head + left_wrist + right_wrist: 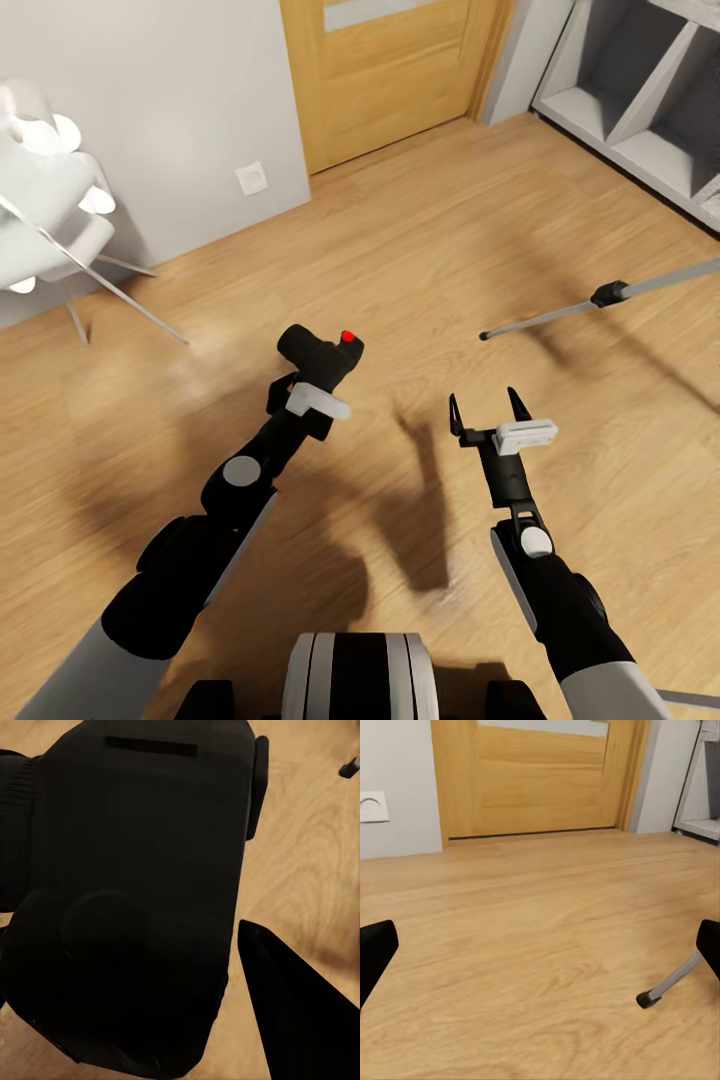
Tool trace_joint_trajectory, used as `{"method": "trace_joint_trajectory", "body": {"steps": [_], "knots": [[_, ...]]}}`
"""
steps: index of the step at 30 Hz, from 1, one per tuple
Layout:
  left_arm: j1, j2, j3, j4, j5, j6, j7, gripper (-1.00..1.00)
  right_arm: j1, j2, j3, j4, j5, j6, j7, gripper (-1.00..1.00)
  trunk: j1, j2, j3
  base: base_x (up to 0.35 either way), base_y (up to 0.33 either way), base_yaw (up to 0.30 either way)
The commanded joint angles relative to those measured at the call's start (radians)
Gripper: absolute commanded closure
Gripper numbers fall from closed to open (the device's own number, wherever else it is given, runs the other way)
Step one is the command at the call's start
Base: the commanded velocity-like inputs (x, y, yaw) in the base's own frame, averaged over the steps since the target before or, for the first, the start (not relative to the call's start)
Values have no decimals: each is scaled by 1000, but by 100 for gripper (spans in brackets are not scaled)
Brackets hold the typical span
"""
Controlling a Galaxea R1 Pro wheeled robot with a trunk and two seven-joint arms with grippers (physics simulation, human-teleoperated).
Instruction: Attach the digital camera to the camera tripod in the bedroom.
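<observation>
arms black, grey-sleeved | joints grey discs | wrist blocks white, probably cameras

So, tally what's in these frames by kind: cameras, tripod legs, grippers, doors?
Cameras: 1, the digital camera in the left gripper.
Tripod legs: 1 visible leg of the camera tripod.
Grippers: 2, counting the right gripper.
Doors: 1, the oak door.
Total: 5.

digital camera (322,356): matte black boxy body, red button on top, held above the plank floor in the left gripper (305,385).
camera tripod (600,297): one silver leg with black joint and foot, slanting over the floor at right, near the grey shelving.
</observation>
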Motion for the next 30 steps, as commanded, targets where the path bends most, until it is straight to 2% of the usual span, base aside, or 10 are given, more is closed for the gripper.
{"method": "trace_joint_trajectory", "body": {"steps": [1,13,23,30], "knots": [[-1,1,15,-1,-9,7,1,100,9,-1,2,0,9,-3,-5,-100,-1,0,3,0,0,0],[-1,-4,29,-1,-9,10,-1,100,19,-1,5,0,9,-3,-4,-100,-6,3,50,0,0,0],[-1,-5,30,-1,-9,52,0,100,21,-1,6,0,9,-3,-3,-100,-10,5,89,0,0,0],[-1,-7,30,-1,-9,55,0,100,21,-1,6,0,9,-3,-3,-100,-14,7,116,0,0,0]]}}
